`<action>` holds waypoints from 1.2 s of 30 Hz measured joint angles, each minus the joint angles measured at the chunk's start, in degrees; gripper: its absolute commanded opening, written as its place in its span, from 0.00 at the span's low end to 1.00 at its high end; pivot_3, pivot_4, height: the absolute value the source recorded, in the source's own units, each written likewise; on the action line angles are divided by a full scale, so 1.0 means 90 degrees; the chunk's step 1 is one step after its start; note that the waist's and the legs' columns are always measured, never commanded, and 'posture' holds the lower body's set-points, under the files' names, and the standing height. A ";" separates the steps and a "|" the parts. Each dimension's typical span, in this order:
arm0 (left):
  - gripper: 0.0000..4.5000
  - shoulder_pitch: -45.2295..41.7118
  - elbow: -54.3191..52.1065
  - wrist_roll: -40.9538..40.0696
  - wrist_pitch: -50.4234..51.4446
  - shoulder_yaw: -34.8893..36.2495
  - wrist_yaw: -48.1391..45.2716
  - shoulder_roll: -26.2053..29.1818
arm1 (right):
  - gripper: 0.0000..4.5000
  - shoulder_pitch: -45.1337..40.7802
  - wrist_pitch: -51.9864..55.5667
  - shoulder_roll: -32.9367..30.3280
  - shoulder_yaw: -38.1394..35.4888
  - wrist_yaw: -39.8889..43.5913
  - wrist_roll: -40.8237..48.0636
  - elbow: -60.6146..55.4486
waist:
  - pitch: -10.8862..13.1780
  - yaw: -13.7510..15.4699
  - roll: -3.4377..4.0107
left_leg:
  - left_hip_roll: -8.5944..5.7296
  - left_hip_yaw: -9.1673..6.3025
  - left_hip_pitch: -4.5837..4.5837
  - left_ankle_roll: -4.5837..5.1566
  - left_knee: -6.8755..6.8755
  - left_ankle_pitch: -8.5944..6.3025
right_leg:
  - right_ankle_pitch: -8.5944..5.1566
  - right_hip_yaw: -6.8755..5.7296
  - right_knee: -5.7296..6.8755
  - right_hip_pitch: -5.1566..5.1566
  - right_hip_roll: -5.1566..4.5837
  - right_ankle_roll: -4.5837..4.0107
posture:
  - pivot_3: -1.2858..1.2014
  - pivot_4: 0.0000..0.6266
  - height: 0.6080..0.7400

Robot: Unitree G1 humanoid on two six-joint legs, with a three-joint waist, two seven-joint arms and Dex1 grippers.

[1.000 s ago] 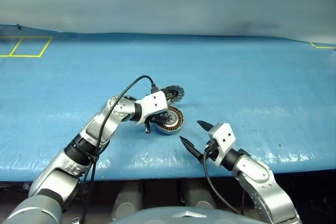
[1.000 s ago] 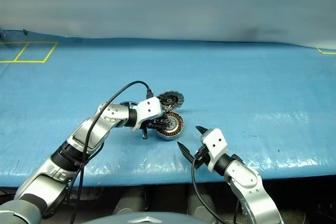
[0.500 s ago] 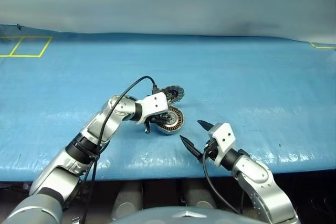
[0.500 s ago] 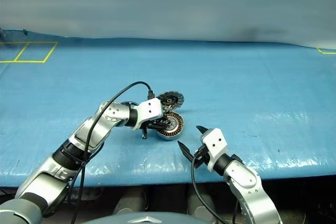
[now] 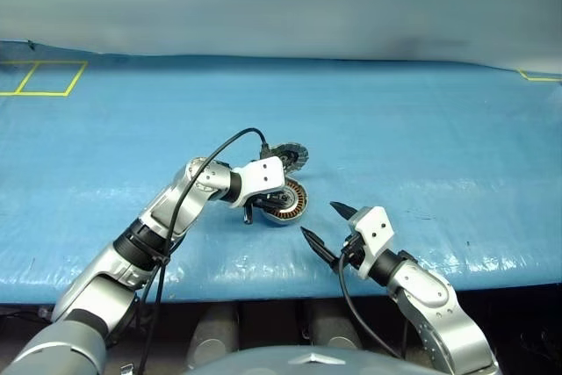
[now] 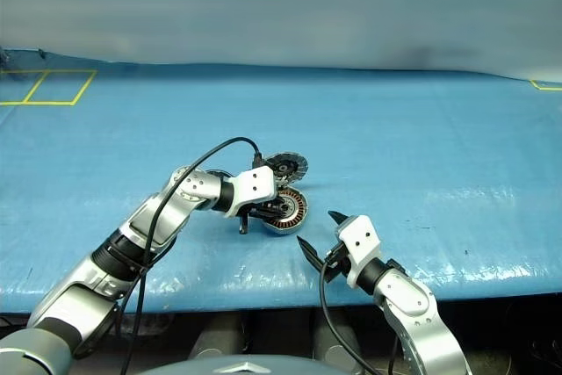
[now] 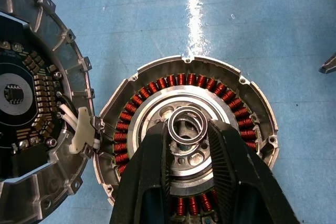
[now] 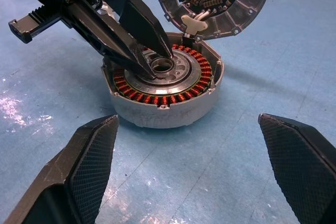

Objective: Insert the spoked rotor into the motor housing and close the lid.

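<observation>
Motor housing [image 8: 164, 90] at frame centre on the blue counter [image 5: 421, 138], spoked rotor [image 7: 181, 140] seated inside; left claw [image 7: 187, 129] narrowly pinching its hub ring, right claw [image 5: 321, 224] wide, empty. Hinged lid [image 7: 37, 108] still open; closing remains.

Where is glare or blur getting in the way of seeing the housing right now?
Left wrist view: a bright glare streak on the blue mat beyond the motor housing; the windings read sharp. Right wrist view: pale sheen patches on the mat, right claw fingers soft at the edges.
</observation>
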 measured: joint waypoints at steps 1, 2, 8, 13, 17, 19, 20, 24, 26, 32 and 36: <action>0.16 0.0000 0.0000 0.0001 0.0000 0.0000 0.0006 0.0000 | 1.00 0.0012 0.0000 0.0000 -0.0001 0.0000 0.0000 0.0000 | 0.0000 0.0000 0.0000 | 0.0000 0.0000 0.0000 0.0000 0.0000 0.0000 | 0.0000 0.0000 0.0000 0.0000 0.0000 0.0000 | 0.52 0.24 1.00; 0.16 0.0000 0.0000 0.0004 0.0001 0.0000 0.0014 0.0000 | 1.00 0.0024 0.0000 0.0000 -0.0002 -0.0001 0.0000 0.0000 | 0.0000 0.0000 0.0000 | 0.0000 0.0000 0.0000 0.0000 0.0000 0.0000 | 0.0000 0.0000 0.0000 0.0000 0.0000 0.0000 | 0.52 0.24 1.00; 0.16 0.0000 -0.0004 0.0034 0.0037 0.0012 0.0051 0.0045 | 1.00 0.0047 0.0001 -0.0003 -0.0004 -0.0001 0.0001 0.0000 | 0.0000 -0.0001 0.0000 | 0.0000 0.0000 0.0001 0.0000 0.0001 0.0000 | 0.0000 0.0000 0.0000 0.0000 0.0000 0.0000 | 0.52 0.24 1.00; 0.16 0.0001 -0.0013 0.0032 0.0067 0.0014 0.0060 0.0048 | 1.00 0.0017 0.0013 -0.0009 -0.0004 0.0004 0.0003 0.0000 | 0.0000 -0.0004 0.0000 | 0.0001 0.0000 0.0002 0.0000 0.0001 0.0000 | 0.0000 0.0000 0.0001 0.0000 0.0000 0.0000 | 0.52 0.24 1.00; 0.33 0.0002 -0.0016 0.0006 0.0096 0.0015 0.0060 0.0048 | 1.00 -0.0010 0.0024 -0.0018 -0.0003 0.0006 0.0003 0.0000 | 0.0000 -0.0004 0.0000 | 0.0000 0.0000 0.0001 0.0000 0.0001 0.0000 | 0.0000 0.0000 0.0000 0.0000 0.0000 0.0000 | 0.52 0.24 1.00; 0.47 0.0002 -0.0017 -0.0004 0.0150 0.0055 0.0112 0.0048 | 1.00 -0.0010 0.0025 -0.0024 -0.0004 0.0006 0.0003 0.0000 | 0.0000 -0.0004 0.0000 | 0.0000 0.0000 0.0001 0.0000 0.0000 0.0000 | 0.0000 0.0000 0.0001 0.0000 0.0000 0.0000 | 0.52 0.24 1.00; 0.54 0.0001 -0.0017 -0.0005 0.0170 0.0097 0.0146 0.0047 | 1.00 -0.0009 0.0025 -0.0029 -0.0004 0.0005 0.0003 0.0000 | 0.0000 -0.0005 0.0000 | 0.0001 0.0000 0.0001 0.0000 0.0000 0.0000 | 0.0000 0.0000 0.0001 0.0000 0.0000 0.0000 | 0.52 0.24 1.00; 0.84 0.0005 -0.0017 -0.0040 0.0233 0.0213 0.0226 -0.0021 | 1.00 0.0011 0.0026 -0.0036 -0.0009 0.0004 0.0004 0.0000 | 0.0000 0.0001 0.0000 | 0.0000 0.0000 -0.0001 0.0000 -0.0003 0.0000 | -0.0001 0.0000 -0.0003 -0.0001 0.0000 0.0000 | 0.52 0.24 1.00; 0.91 0.0066 -0.0073 -0.0142 0.0356 0.0242 0.0218 -0.0116 | 1.00 0.0029 0.0027 -0.0040 -0.0010 0.0005 0.0006 0.0000 | 0.0000 -0.0001 0.0000 | 0.0000 0.0000 -0.0004 0.0000 -0.0003 0.0000 | 0.0000 0.0000 -0.0005 -0.0002 0.0000 0.0000 | 0.52 0.24 1.00; 0.68 0.0204 -0.0765 -0.0784 0.0762 0.0416 0.0017 -0.0204 | 1.00 0.0054 0.0034 -0.0067 -0.0017 0.0010 0.0011 0.0000 | 0.0001 -0.0009 0.0000 | 0.0001 0.0000 -0.0002 0.0000 -0.0002 0.0000 | 0.0000 0.0000 -0.0003 -0.0003 0.0000 0.0000 | 0.52 0.24 1.00; 0.38 0.0285 -0.1049 -0.1109 0.1003 0.0518 -0.0064 -0.0167 | 1.00 0.0008 0.0038 -0.0079 -0.0017 0.0014 0.0013 0.0000 | 0.0002 -0.0010 0.0000 | 0.0001 0.0000 -0.0002 0.0000 -0.0001 0.0000 | -0.0001 0.0000 -0.0003 -0.0002 0.0000 0.0000 | 0.52 0.24 1.00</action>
